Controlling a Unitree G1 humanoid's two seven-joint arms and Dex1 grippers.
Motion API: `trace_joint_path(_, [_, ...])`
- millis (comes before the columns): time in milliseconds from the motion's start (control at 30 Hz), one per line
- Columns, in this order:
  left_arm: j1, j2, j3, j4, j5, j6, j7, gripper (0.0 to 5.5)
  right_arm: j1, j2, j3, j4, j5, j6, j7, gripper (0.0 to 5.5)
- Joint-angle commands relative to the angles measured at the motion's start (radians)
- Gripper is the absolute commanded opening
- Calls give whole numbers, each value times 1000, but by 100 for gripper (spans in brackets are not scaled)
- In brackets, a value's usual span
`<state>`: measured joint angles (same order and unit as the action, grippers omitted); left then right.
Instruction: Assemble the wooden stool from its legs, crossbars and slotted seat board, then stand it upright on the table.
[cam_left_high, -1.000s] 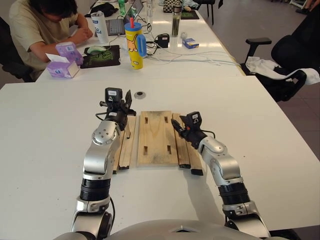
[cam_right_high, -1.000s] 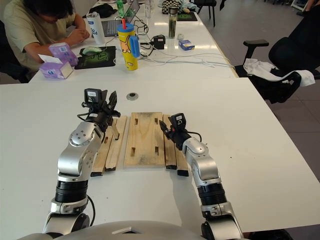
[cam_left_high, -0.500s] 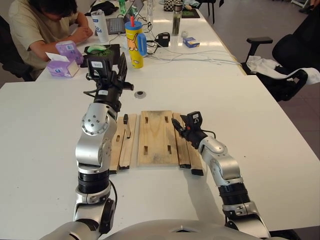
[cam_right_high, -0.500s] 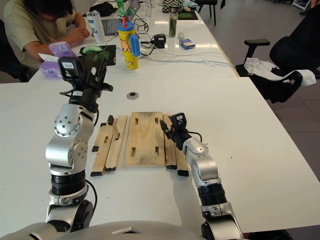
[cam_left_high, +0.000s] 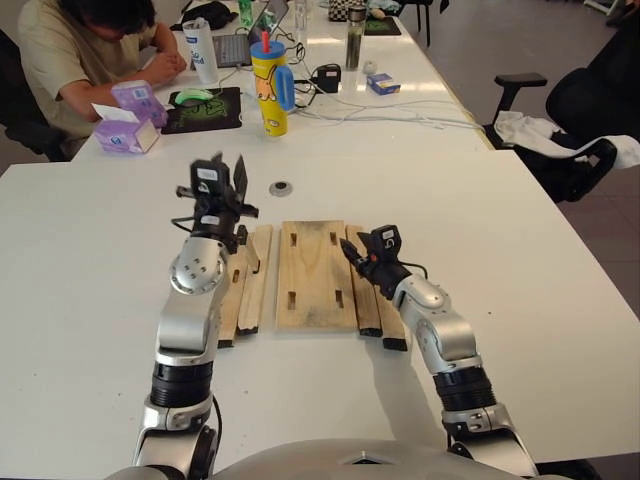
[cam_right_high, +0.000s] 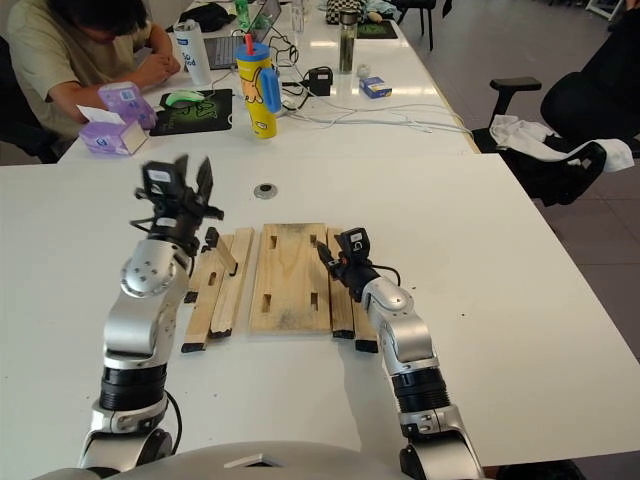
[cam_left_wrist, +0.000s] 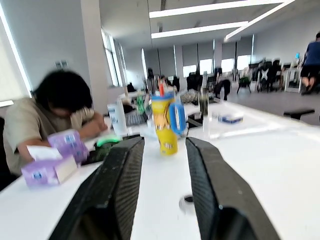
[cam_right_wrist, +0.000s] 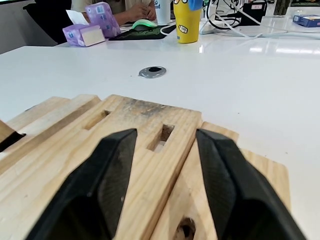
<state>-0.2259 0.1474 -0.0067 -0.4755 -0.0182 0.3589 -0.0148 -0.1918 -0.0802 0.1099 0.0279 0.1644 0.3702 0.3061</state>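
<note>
The slotted seat board (cam_left_high: 315, 275) lies flat in the middle of the white table. Wooden legs and crossbars lie on both sides of it: one bundle on its left (cam_left_high: 245, 290), with one short piece standing up from it, another on its right (cam_left_high: 380, 310). My left gripper (cam_left_high: 222, 180) hangs open and empty in the air above the far end of the left bundle; the left wrist view has its fingers (cam_left_wrist: 120, 170) spread toward the far desk. My right gripper (cam_left_high: 352, 255) is low and open over the seam between the seat board (cam_right_wrist: 150, 112) and the right pieces (cam_right_wrist: 260, 175), holding nothing.
A round cable grommet (cam_left_high: 280, 187) sits in the table just beyond the board. On the desk behind stand a yellow cup (cam_left_high: 270, 90), a purple tissue box (cam_left_high: 125, 135), bottles and cables, with a person seated there. A black chair (cam_left_high: 580, 110) stands at the right.
My left arm went up from the left bundle, then dropped partway back; its gripper now hangs a little above and behind where it began. The right arm has hardly moved.
</note>
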Motion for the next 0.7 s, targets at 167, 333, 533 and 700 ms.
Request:
trace_joint_path(167, [355, 41, -3, -204, -76, 138, -104, 153, 29, -23, -13, -6, -10, 18, -2, 219])
trace_joint_path(333, [395, 16, -59, -152, -56, 120, -96, 153, 36, -37, -6, -2, -4, 30, 19, 219])
trace_joint_path(533, [459, -31, -103, -166, -15, 68, -41, 153, 14, -50, 17, 5, -3, 52, 60, 219])
trace_joint_path(700, [449, -60, -120, -83, 35, 44, 7, 153, -10, -61, 26, 7, 3, 70, 91, 219])
